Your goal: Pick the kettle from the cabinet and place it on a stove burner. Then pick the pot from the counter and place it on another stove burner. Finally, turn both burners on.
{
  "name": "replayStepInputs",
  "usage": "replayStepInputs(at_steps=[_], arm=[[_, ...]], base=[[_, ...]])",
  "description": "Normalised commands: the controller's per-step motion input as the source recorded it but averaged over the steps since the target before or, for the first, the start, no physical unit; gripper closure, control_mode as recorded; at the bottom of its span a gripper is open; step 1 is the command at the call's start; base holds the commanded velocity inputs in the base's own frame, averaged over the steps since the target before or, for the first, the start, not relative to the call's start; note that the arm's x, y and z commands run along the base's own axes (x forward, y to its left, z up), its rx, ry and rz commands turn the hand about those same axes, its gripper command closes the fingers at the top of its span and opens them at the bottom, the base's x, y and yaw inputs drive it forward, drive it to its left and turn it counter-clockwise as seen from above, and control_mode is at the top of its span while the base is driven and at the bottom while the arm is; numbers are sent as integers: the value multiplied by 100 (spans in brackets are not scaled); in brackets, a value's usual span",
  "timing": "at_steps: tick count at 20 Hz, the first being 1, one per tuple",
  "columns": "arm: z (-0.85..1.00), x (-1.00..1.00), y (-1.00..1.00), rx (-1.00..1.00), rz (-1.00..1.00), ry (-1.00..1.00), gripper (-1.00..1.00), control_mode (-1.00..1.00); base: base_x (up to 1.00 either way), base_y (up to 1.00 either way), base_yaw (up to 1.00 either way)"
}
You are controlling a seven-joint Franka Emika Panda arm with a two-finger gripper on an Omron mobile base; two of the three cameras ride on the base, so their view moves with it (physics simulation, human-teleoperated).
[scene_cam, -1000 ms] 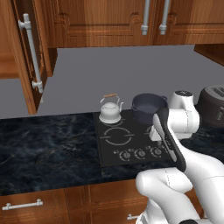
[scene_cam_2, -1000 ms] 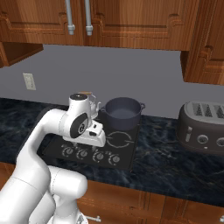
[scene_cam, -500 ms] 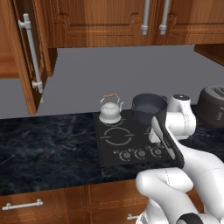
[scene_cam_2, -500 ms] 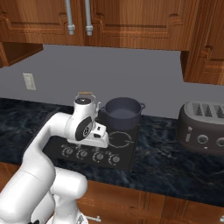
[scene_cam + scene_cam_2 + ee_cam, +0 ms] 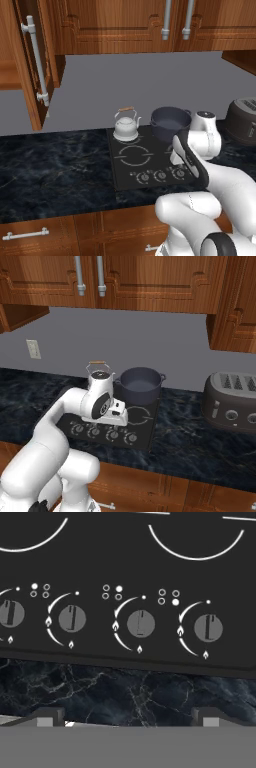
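Note:
The silver kettle [image 5: 125, 128] [image 5: 99, 374] stands on the back left burner of the black cooktop [image 5: 125, 172] [image 5: 145, 441]. Beside it the dark grey pot [image 5: 171, 123] [image 5: 140, 385] sits on the back right burner. My gripper [image 5: 129, 717] [image 5: 121, 422] hangs open just over the cooktop's front edge, pointing down at the row of round knobs, with nothing between its fingers. In the hand view the third knob [image 5: 140, 623] lies straight ahead between the fingertips, and the fourth knob [image 5: 208, 627] is to its right. Two front burner rings [image 5: 195, 556] show above the knobs.
The cabinet door [image 5: 27, 75] hangs open at the upper left, its long bar handle [image 5: 38, 62] facing the room. A dark toaster [image 5: 242, 120] [image 5: 234, 402] stands on the black marble counter [image 5: 50, 170] [image 5: 200, 448] right of the cooktop. Closed wall cupboards run overhead.
My hand has shifted slightly right and sunk lower over the front knob row. The gripper stays open; kettle and pot have not moved.

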Motion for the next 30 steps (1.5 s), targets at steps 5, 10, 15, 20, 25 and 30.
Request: replayStepInputs(at_steps=[5,10,15,20,25,30], arm=[[-17,14,-3,0,2,0,-100,-100],[-18,14,0,0,1,0,-100,-100],[-17,11,0,0,0,0,-100,-100],[-15,15,-1,0,0,0,-100,-100],[-16,17,0,0,0,0,-100,-100],[-15,13,-4,0,0,0,-100,-100]], base=[[0,0,0],[0,0,0],[0,0,0],[0,0,0],[0,0,0],[0,0,0]])
